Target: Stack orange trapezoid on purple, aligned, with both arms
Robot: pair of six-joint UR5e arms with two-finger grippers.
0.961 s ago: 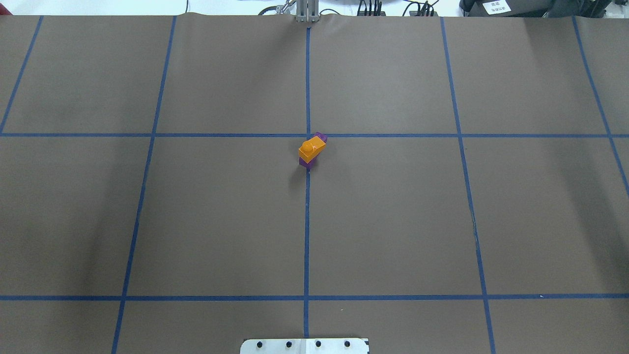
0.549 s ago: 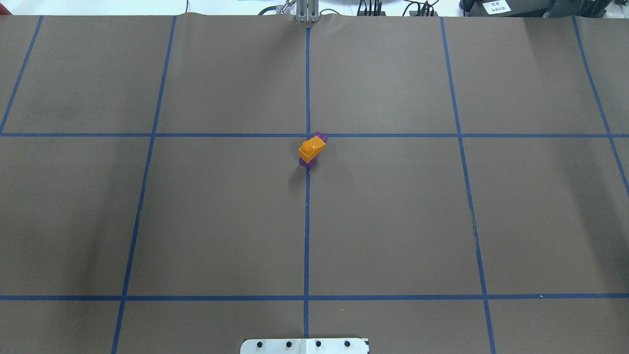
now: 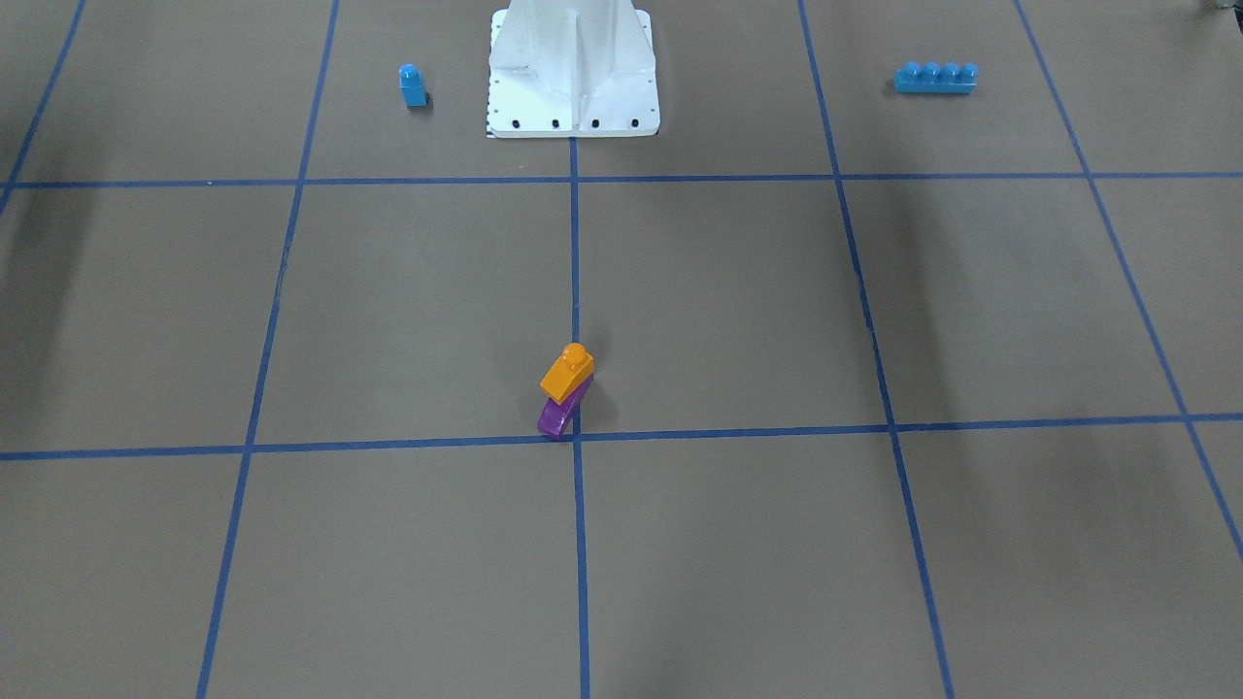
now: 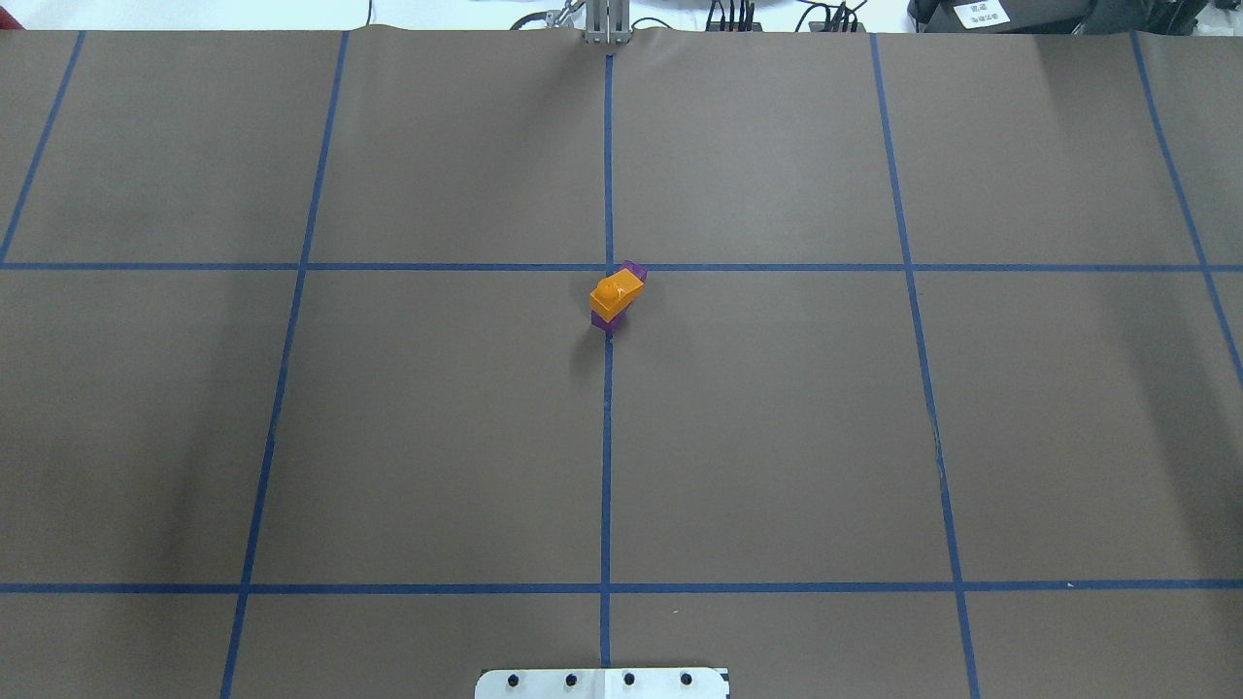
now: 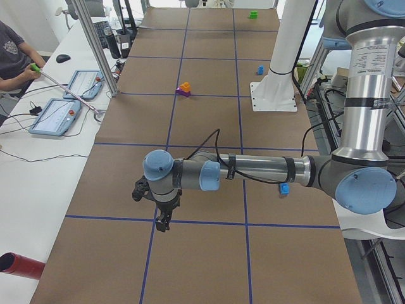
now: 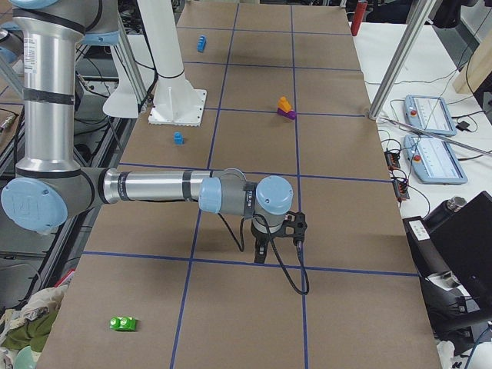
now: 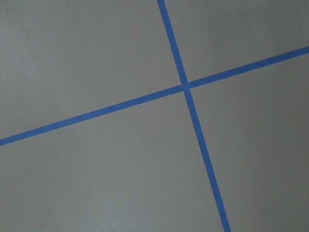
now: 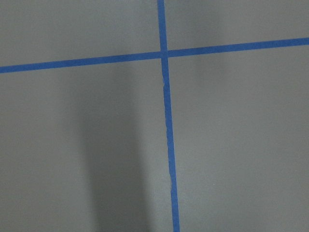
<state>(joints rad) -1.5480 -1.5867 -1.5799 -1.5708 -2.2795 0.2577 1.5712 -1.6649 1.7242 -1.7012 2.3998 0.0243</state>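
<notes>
Atop one purple (image 3: 555, 418), one orange trapezoid (image 3: 567, 375); left end effector (image 5: 162, 223), right end effector (image 6: 263, 248): open

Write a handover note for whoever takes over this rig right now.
Left gripper: apart from the bricks, above bare table; open. Right gripper: likewise open.
Orange trapezoid sits on the purple by the central tape crossing, both running the same way, nothing holding them.
Done: the stack, apparently.
Left: at most, confirm alignment up close.
</notes>
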